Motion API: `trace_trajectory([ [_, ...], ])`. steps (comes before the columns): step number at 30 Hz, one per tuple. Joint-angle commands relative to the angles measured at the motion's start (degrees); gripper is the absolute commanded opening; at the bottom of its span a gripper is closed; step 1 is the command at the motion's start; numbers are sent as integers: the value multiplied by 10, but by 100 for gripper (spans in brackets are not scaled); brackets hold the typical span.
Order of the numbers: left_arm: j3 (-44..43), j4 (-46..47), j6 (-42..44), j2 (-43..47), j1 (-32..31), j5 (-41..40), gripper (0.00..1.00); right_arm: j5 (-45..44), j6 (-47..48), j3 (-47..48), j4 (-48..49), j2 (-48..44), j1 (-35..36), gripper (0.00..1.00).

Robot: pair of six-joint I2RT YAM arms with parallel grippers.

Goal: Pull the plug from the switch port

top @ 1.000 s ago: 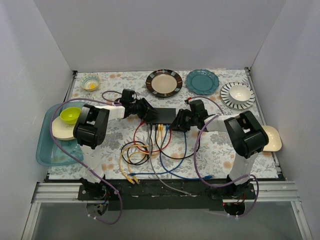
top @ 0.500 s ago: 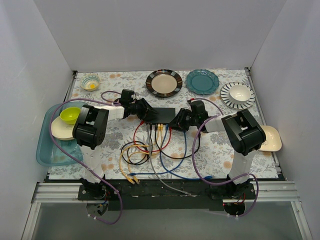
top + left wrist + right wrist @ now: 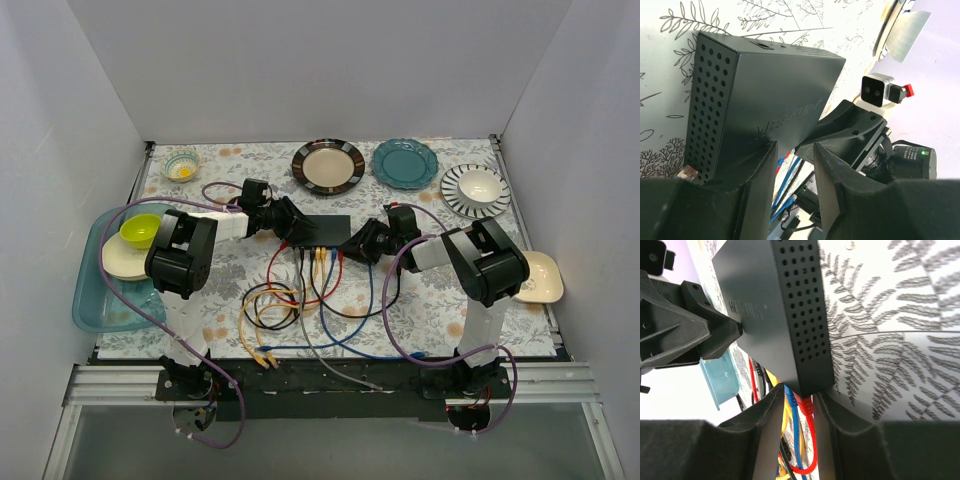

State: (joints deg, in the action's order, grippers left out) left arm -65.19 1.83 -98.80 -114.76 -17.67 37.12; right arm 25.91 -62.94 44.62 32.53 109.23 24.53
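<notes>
The flat black switch (image 3: 322,230) lies mid-table with red, yellow, blue, black and grey cables plugged along its near edge. In the right wrist view the switch (image 3: 770,310) shows its perforated end. A red plug (image 3: 806,403) sits in the corner socket beside a blue plug (image 3: 790,394). My right gripper (image 3: 800,415) is open, its fingers on either side of the red plug; it also shows in the top view (image 3: 351,246). My left gripper (image 3: 293,232) is open at the switch's left end. One of its fingers (image 3: 757,172) lies over the switch top (image 3: 770,90).
Loose cable coils (image 3: 272,303) lie in front of the switch. Plates (image 3: 328,165) (image 3: 405,162) (image 3: 476,190) and a small bowl (image 3: 181,165) line the back. A teal tray (image 3: 100,300) with a yellow-green bowl (image 3: 140,230) stands at the left, a cream plate (image 3: 546,278) at the right.
My right gripper has slid a little left, closer to the switch's right front corner. The left arm and the switch have not moved.
</notes>
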Motion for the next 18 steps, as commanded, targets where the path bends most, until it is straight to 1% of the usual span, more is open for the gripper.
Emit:
trace_trajectory([
  [1,19,-40,21,12,3,-26,36,-15,-26,-15,40,15,-9,37],
  [5,21,-40,21,14,3,-26,36,-17,-35,-17,46,23,-11,34],
  [9,25,-39,22,16,4,-27,36,-14,-67,-29,84,30,-13,34],
  [11,25,-39,22,16,4,-27,36,-15,-70,-26,82,34,-14,33],
  [14,26,-39,22,17,4,-27,36,-14,-71,-24,81,36,-13,25],
  [15,26,-39,21,17,3,-25,36,-11,-69,-24,82,37,-13,18],
  [17,27,-36,20,16,4,-24,36,-10,-62,-27,83,37,-13,12],
  [18,28,-36,19,17,3,-23,36,-7,-59,-30,84,37,-13,7],
])
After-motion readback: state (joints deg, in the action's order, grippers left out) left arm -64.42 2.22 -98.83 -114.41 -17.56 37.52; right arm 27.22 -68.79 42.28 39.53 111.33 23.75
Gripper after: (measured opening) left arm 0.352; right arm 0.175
